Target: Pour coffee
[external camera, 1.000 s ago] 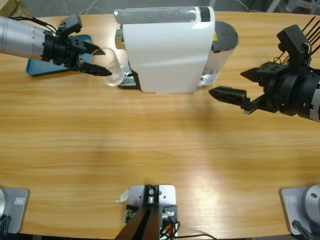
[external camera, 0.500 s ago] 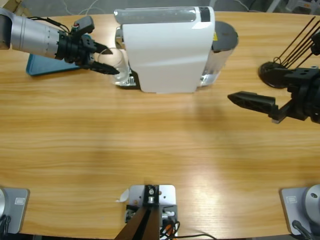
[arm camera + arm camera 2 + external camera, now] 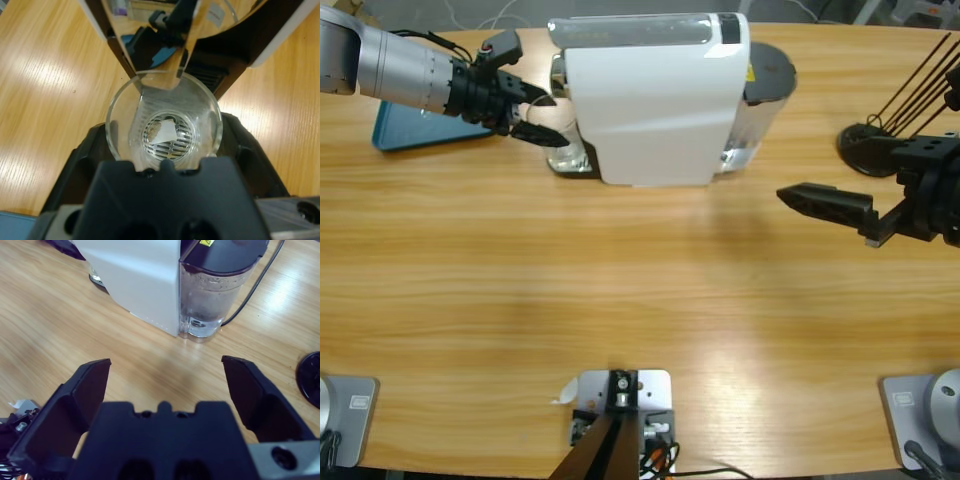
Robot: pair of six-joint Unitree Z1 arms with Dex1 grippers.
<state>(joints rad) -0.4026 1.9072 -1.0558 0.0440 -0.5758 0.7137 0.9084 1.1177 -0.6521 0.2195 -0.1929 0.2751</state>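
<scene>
My left gripper (image 3: 538, 120) is shut on a small clear glass (image 3: 563, 135), which sits upright on the metal drip grate at the left end of the white coffee machine (image 3: 655, 95). In the left wrist view the glass (image 3: 165, 117) sits between both jaws under the machine's spout (image 3: 165, 30), and the grate shows through its bottom. No coffee is visible in the glass or at the spout. My right gripper (image 3: 810, 198) hangs open over bare table, right of the machine, holding nothing (image 3: 165, 365).
A clear water tank (image 3: 215, 295) with a black lid stands at the machine's right end, and a cable runs from it. A blue flat object (image 3: 405, 130) lies under the left arm. A black round base (image 3: 865, 148) with thin rods stands at the far right.
My left gripper carried the glass to the right, onto the drip grate under the spout. The right arm drew back to the right, then stayed still.
</scene>
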